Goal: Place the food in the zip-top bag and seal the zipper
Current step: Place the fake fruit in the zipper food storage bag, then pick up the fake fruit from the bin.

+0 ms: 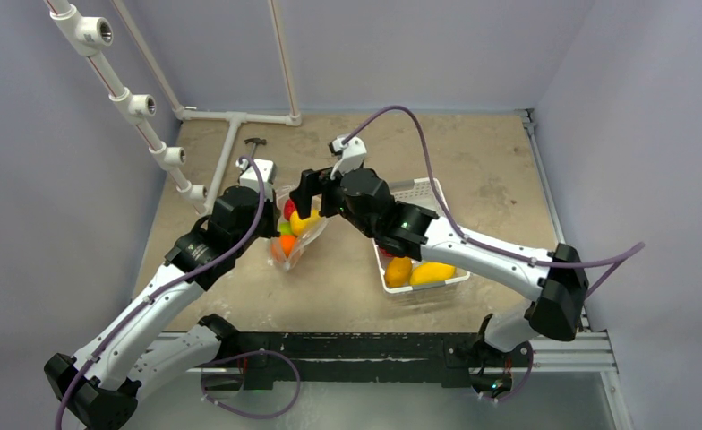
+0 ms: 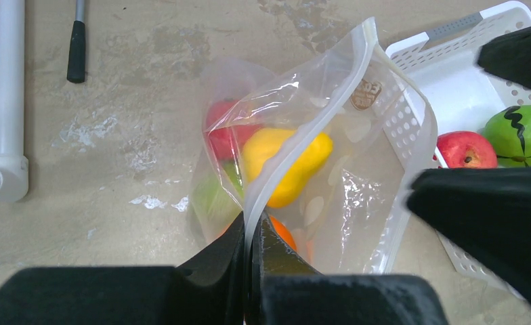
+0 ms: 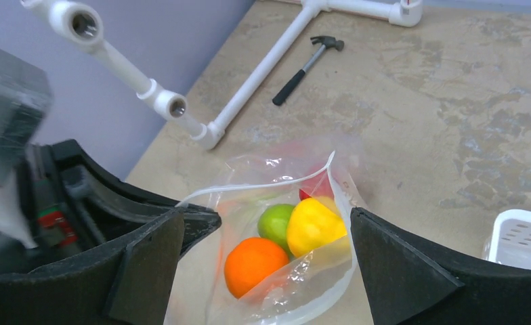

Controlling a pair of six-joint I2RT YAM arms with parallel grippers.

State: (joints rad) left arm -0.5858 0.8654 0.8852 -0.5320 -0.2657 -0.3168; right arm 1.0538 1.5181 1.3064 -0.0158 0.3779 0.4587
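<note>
Four fruits in zip-top bag, left jaws pinching its rim, right jaws spread above it

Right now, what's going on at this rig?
The left gripper is shut on the mouth edge of the zip-top bag, holding it open. The right gripper hangs open over the mouth, nothing in it. Yellow, orange, green and red fruits are inside; more sit in the white basket. The zipper isn't sealed.
</note>
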